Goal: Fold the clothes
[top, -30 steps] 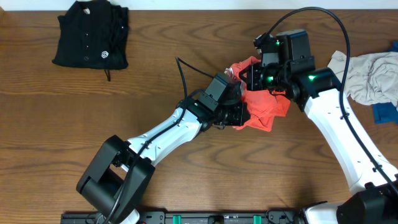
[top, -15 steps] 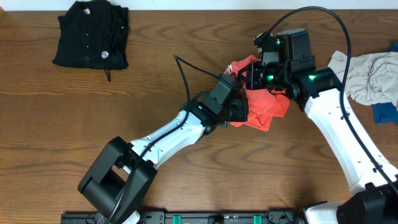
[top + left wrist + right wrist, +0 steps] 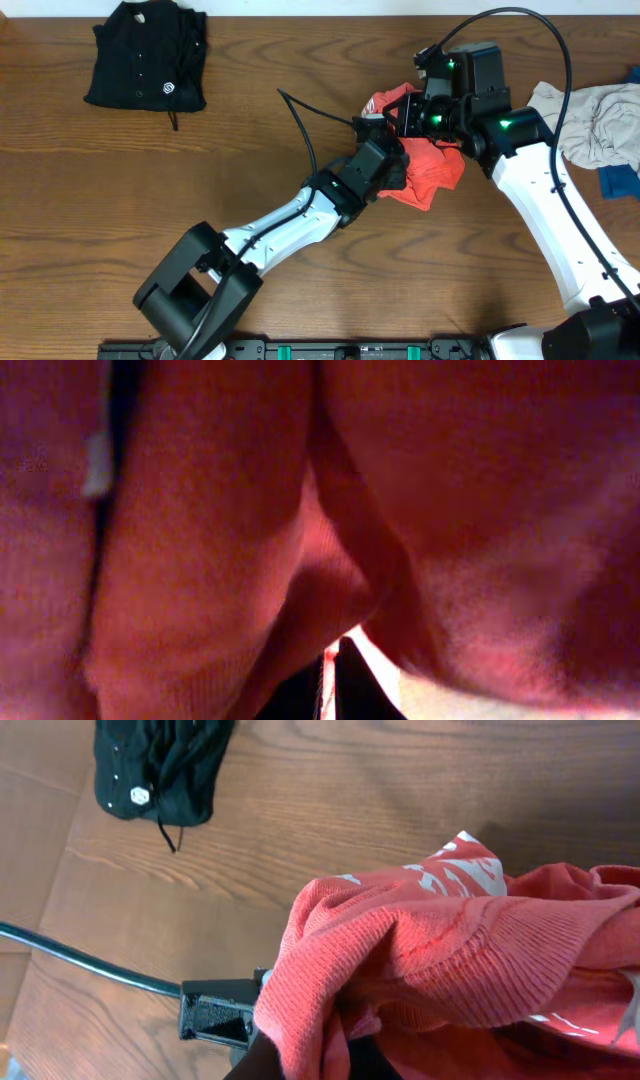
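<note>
No word, number or brand name can be read. White printed lettering is carried on the red-orange T-shirt, right of centre in the scene; only slanted fragments of strokes are exposed among the folds, and no single letter can be made out. A small round white emblem is borne on the black shirt at the far left; its design is too small to be deciphered.

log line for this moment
left pincer: shut on red-orange T-shirt | right pincer: shut on same | T-shirt: bunched between arms | black shirt: top left, apart
</note>
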Controlling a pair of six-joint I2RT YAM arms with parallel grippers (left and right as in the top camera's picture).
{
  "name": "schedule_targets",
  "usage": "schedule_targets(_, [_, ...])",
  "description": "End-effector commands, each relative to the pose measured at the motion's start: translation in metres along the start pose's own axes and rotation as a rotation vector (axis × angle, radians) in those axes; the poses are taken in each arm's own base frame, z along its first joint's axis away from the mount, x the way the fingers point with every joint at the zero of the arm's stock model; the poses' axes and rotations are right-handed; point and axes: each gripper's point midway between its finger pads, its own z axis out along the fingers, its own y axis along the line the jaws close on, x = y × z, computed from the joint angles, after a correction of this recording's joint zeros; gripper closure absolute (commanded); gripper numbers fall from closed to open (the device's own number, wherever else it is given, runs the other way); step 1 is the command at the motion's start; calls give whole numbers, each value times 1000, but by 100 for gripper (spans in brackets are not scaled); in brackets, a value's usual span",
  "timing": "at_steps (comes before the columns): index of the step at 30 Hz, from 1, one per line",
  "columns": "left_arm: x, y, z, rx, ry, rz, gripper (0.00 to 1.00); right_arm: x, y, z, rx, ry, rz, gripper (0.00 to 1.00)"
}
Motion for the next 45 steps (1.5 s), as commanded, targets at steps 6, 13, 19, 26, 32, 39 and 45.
schedule_targets(6, [-7, 3, 23, -19, -89, 18, 91, 10, 28, -8, -114, 54, 25, 96])
schedule_targets(13, [-43, 5, 19, -61, -272, 21, 86, 11, 28, -8, -115, 57, 34, 96])
schedule_targets(19, [-53, -5, 20, -12, -325, 14, 86, 12, 31, -8, -132, 64, 40, 96])
schedule_targets(26, [-52, -3, 34, 4, -359, 10, 85, 13, 34, -9, -152, 72, 40, 96])
schedule_targets(32, [-54, -14, 27, -4, -369, 182, 78, 14, 32, -9, -142, 75, 33, 96])
schedule_targets(39, [-31, -37, 15, -1, -308, 351, 43, 19, 6, -9, -23, 83, 57, 95])
schedule_targets(45, [-1, -45, -3, -27, -198, 449, 21, 23, -14, -13, 49, 97, 93, 95])
